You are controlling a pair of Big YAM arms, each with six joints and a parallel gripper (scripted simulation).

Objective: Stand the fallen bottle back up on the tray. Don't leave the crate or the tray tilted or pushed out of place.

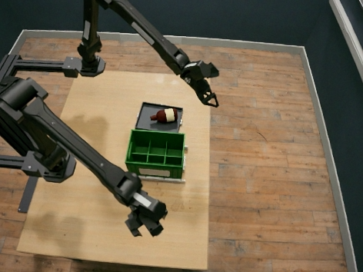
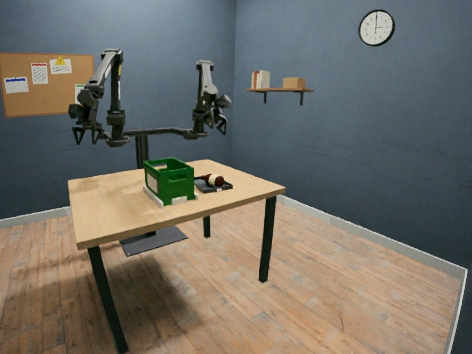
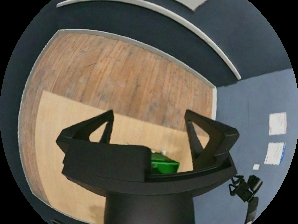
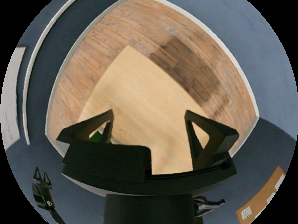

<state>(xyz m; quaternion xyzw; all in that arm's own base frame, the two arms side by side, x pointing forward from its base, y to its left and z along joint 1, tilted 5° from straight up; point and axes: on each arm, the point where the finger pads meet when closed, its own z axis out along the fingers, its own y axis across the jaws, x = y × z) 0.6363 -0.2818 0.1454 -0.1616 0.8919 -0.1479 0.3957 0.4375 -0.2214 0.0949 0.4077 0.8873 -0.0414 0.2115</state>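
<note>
A dark red bottle [image 1: 165,115] with a cream label lies on its side on the black tray [image 1: 154,114], also seen in the exterior view with the bottle [image 2: 214,179] on the tray [image 2: 215,188]. The green crate [image 1: 155,154] with empty compartments stands right next to the tray. My left gripper [image 1: 211,101] is open and empty, high up beyond the tray's far corner, over the table edge. My right gripper [image 1: 144,230] is open and empty, high above the table on the crate's other side. The left wrist view shows open fingers with a bit of the crate [image 3: 162,163] below.
The crate sits on the table, with separate pale strips and blocks around its sides. Both arm bases stand on a dark frame [image 2: 145,134] behind the table. The right wrist view shows open fingers over bare table top.
</note>
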